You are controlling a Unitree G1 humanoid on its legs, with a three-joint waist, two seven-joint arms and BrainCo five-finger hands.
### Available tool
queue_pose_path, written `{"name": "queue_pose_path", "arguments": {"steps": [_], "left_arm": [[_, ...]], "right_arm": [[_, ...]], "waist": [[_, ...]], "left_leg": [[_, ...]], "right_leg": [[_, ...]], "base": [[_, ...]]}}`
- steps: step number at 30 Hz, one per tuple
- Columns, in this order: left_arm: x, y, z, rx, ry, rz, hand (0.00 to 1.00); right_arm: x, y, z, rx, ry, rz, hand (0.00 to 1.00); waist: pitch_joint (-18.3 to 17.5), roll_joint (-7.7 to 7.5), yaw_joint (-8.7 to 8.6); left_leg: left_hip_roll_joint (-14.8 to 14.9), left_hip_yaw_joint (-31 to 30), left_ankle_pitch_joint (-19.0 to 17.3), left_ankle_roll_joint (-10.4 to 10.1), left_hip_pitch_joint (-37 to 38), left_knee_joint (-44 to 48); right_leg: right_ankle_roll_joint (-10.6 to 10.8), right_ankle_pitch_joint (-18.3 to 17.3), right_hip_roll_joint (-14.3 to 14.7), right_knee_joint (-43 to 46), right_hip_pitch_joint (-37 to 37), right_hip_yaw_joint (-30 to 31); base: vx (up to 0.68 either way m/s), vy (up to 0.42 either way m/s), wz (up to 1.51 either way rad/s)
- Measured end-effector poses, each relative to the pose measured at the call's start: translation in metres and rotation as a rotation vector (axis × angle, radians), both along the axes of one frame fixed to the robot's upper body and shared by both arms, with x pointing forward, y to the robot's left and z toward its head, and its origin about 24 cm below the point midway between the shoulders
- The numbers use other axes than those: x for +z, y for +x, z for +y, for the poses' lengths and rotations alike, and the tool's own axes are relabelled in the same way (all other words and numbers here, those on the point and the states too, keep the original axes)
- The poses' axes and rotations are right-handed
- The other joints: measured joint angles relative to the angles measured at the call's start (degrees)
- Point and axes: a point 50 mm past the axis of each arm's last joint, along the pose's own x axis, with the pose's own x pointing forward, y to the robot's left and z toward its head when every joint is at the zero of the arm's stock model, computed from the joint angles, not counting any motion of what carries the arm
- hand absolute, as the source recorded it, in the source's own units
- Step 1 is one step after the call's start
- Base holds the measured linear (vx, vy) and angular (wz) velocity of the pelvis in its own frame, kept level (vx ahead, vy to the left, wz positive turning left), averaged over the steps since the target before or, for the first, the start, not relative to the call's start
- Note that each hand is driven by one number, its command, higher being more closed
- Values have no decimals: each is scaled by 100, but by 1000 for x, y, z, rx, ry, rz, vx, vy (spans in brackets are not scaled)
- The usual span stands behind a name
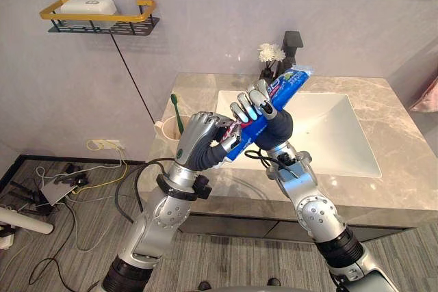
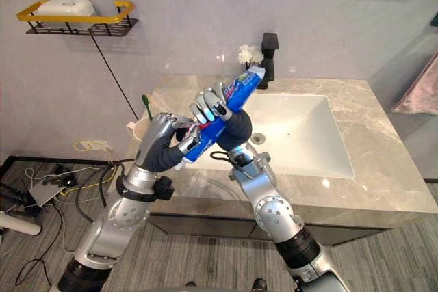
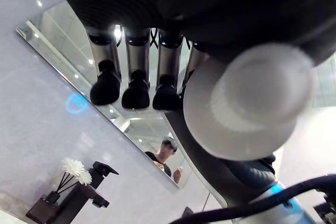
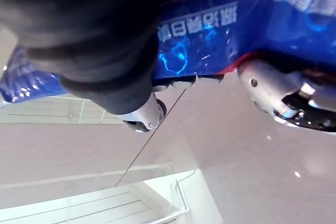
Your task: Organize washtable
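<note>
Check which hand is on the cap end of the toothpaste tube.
The left hand: it curls round the lower, white-capped end of the toothpaste tube. The right hand grips the tube's blue middle, higher up.

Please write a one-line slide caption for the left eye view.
Left hand and right hand grip a blue plastic toothpaste tube above the grey marble washtable.

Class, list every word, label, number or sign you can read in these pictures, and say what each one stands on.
Toothpaste tube, gripped by the left robot hand and the right robot hand: white print on blue, too blurred to read reliably.
Basin, tap, wall shelf: no readable text.
</note>
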Motion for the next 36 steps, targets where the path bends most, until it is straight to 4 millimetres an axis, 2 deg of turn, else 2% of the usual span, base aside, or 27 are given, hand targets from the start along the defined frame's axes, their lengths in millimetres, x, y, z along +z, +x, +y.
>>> {"name": "queue_pose_path", "arguments": {"steps": [1,3,13,21,25,31,36], "left_arm": [[3,2,12,69,-39,-13,0],[4,3,19,110,-70,-24,0],[20,-15,25,135,-157,-126,0],[22,-31,56,284,-291,-170,0],[9,-42,79,429,-369,-139,0],[-23,-60,111,676,-428,-31,0],[-87,-65,125,781,-546,273,0]], "right_arm": [[-3,0,-2,-9,-8,7,100],[-5,0,-7,-34,-13,14,100],[-1,2,-16,-83,-6,-6,100],[7,3,-27,-141,16,-41,100],[15,4,-40,-214,35,-77,100],[22,5,-59,-319,67,-103,100],[30,7,-76,-427,83,-120,100]], "waist": [[0,0,-14],[0,0,-6],[-5,-8,1],[-20,-33,36],[-20,-33,143],[-28,-46,190],[-73,-117,306]], "left_leg": [[3,11,0,0,6,0],[4,33,0,0,15,-4],[1,56,-1,-1,23,-13],[3,55,-2,0,26,-13],[4,52,-2,-1,25,-20],[4,-20,-1,0,11,-31],[3,-59,4,7,12,-72]], "right_leg": [[0,0,4,0,-1,14],[0,0,5,0,-7,42],[0,0,5,0,-17,71],[0,-1,4,0,-12,71],[1,-3,1,0,-13,68],[5,-6,-17,1,12,-11],[18,-17,-27,1,15,-52]], "base": [[0,0,-5],[0,0,-6],[0,0,-1],[0,0,0],[0,0,0],[0,0,7],[0,0,2]]}}
